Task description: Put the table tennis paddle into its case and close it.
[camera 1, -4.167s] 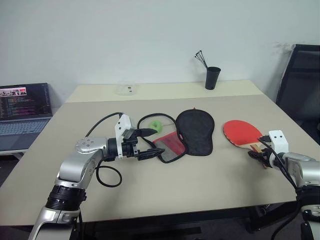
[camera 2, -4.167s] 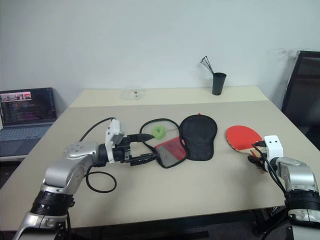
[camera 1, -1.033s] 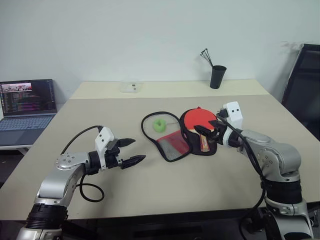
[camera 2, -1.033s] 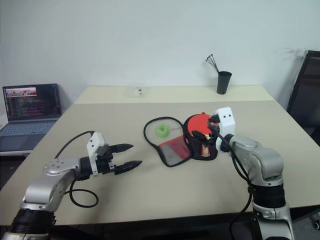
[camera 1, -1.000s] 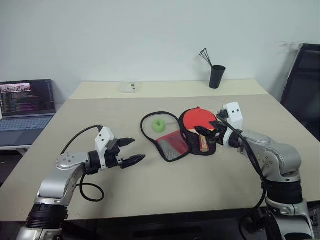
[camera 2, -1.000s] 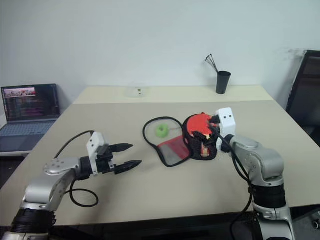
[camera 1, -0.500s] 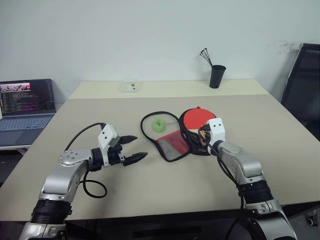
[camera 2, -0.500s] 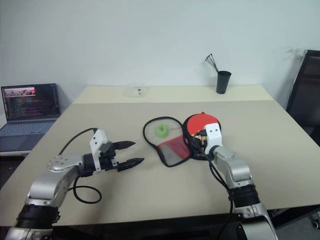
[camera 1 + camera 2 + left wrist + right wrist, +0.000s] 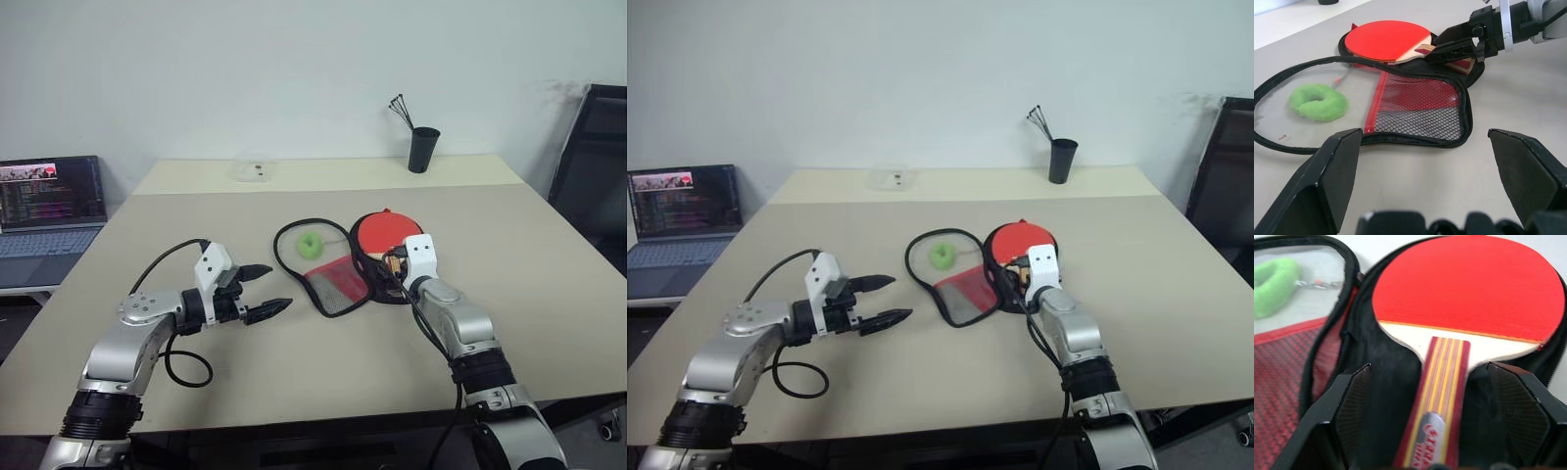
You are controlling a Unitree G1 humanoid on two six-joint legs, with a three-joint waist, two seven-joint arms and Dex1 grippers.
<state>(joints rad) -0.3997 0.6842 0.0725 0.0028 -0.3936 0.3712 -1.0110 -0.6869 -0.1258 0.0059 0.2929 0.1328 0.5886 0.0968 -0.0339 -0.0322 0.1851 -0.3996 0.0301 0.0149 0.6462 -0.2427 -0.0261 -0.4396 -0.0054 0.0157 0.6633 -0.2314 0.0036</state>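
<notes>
The table tennis paddle (image 9: 388,231) lies red face up on the black half of the open case (image 9: 370,276), its striped handle (image 9: 1442,396) pointing toward me. The case's red mesh half (image 9: 1418,105) is folded out flat to the left, with the zipper loop and green ring tag (image 9: 311,245) beyond it. My right gripper (image 9: 1427,366) is open, one finger on each side of the handle with gaps on both sides. My left gripper (image 9: 277,286) is open and empty, well above the table to the left of the mesh half.
A black cup of sticks (image 9: 423,150) and a small clear box (image 9: 253,171) stand near the table's far edge. A laptop (image 9: 51,196) sits on a side desk at the left. A black chair (image 9: 593,166) is at the right.
My right arm has swung inward, bringing its gripper low around the paddle's handle. The paddle has moved onto the black case half. My left arm has moved a little down and to the left.
</notes>
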